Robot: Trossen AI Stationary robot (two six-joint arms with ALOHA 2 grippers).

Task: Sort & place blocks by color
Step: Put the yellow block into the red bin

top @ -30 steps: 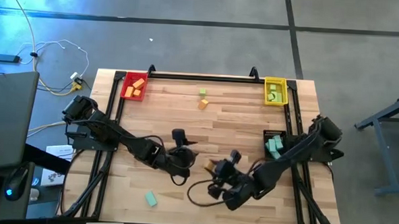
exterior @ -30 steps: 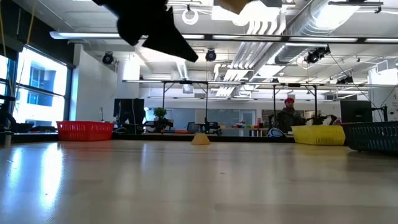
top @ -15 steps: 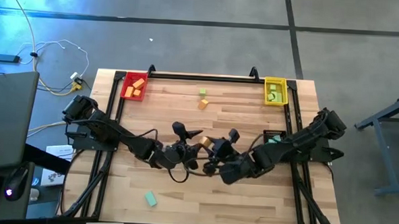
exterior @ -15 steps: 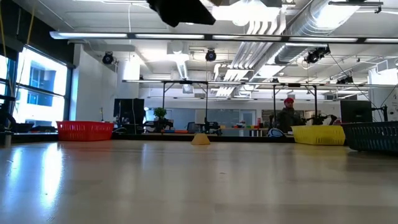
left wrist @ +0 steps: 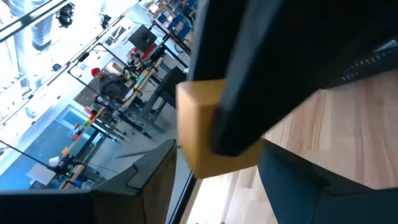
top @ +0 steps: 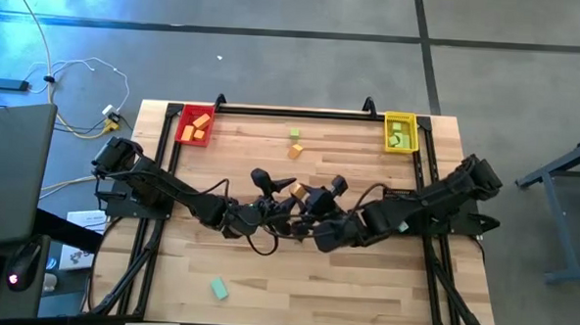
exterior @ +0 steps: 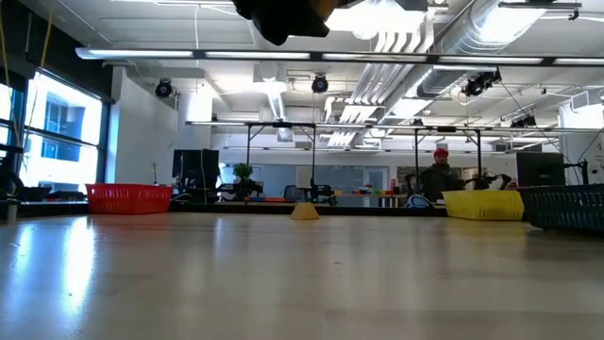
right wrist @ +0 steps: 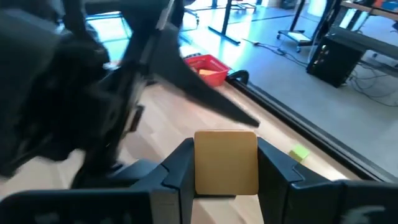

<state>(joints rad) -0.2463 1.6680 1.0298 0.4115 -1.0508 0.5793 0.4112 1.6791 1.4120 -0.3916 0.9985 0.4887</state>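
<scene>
In the low view the left arm is cut off by the top edge.

Desk (top: 265, 279): pale wooden planks, black frame along its edges.
Red tray (top: 195, 125): desk corner at 11 o'clock.
Yellow tray (top: 400, 131): desk corner at 1 o'clock.
Cables (top: 77, 94): on grey floor, toward 10 o'clock.
Person (exterior: 439, 173): low view, far background, red cap.

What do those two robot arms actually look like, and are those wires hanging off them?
Both arms are black and slim, built of jointed segments mounted at the table's two sides. Thin black cables loop loosely alongside them. The left gripper and right gripper each end in two flat, dark, tapering fingers with angular edges. No markings or labels are legible.
</scene>
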